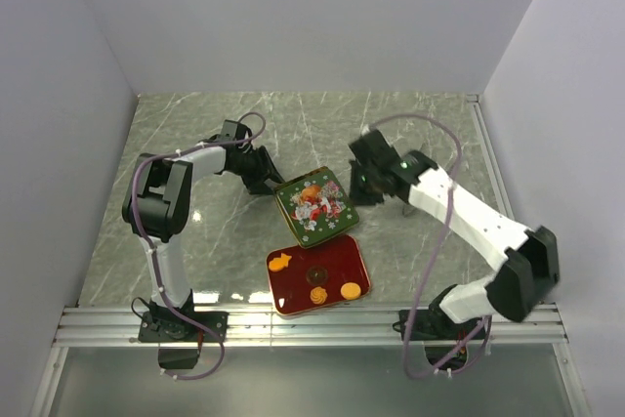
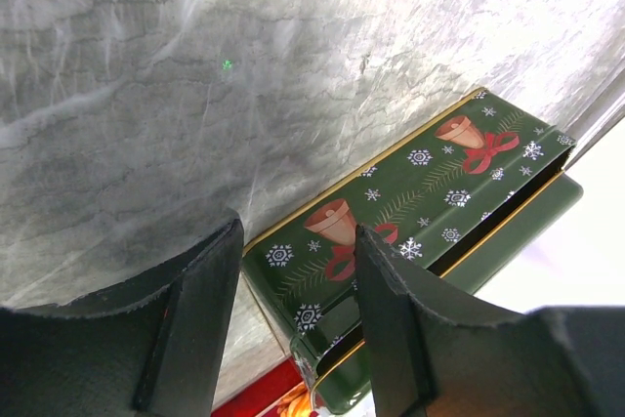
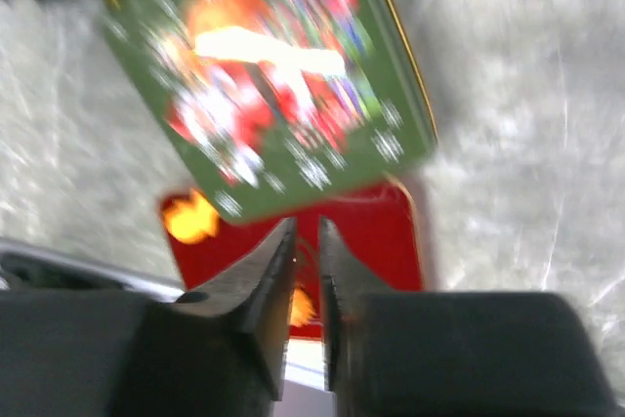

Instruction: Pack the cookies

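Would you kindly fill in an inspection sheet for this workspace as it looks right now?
Surface: grey marbled table, no spills seen.
Job's things: red tin tray holds three cookies, one fish-shaped; green Christmas lid overlaps its far edge, tilted.
Clutter: nothing seen.
Pincers: left pincer open, astride the lid's edge; right pincer nearly closed, holding nothing, above the lid's right edge.
Cables: purple cable loops along each arm, clear of the tin.
Surroundings: plain white walls.

Even bright overhead light; right wrist view motion-blurred.
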Tool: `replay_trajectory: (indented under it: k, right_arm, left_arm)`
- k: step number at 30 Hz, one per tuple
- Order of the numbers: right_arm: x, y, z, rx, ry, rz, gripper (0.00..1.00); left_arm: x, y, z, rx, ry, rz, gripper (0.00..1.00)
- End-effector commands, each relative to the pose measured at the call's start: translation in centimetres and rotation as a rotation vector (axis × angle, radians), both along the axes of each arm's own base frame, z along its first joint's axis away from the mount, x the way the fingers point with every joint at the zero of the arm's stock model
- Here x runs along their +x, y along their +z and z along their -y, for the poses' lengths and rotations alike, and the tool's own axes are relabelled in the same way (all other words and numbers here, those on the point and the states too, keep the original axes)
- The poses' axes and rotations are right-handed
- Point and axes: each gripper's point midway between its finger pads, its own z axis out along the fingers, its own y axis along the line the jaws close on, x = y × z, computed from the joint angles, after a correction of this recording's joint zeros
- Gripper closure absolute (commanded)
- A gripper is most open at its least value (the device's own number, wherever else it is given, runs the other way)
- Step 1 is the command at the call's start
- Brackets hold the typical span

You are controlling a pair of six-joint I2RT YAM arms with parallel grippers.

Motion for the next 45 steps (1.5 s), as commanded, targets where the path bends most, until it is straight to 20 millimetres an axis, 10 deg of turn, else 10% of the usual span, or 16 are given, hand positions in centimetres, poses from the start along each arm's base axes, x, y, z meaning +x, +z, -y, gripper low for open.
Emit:
replay_trajectory:
  k: [1, 8, 20, 45]
  right_arm:
    - [-3.8, -3.0, 1.6, -0.003, 0.019, -0.063, 0.83]
    - [-7.3, -7.6, 0.9, 0.041, 0.058, -0.173, 1.00]
    - [-5.5, -10.1, -1.7, 0.041, 0.076, -0.193, 1.00]
    - [-0.1, -8.7, -9.1, 0.081, 0.042, -0.179, 1.00]
  left_arm:
    - [-1.1, -2.5, -1.4, 0.078, -0.016, -0.067, 0.43]
    - [-0.3, -3.2, -2.6, 0.088, 0.015, -0.072, 0.43]
    - [0.0, -4.4, -2.5, 0.078, -0.038, -0.097, 0.62]
    - [-2.7, -6.1, -2.2, 0.043, -0.115, -0.144, 0.79]
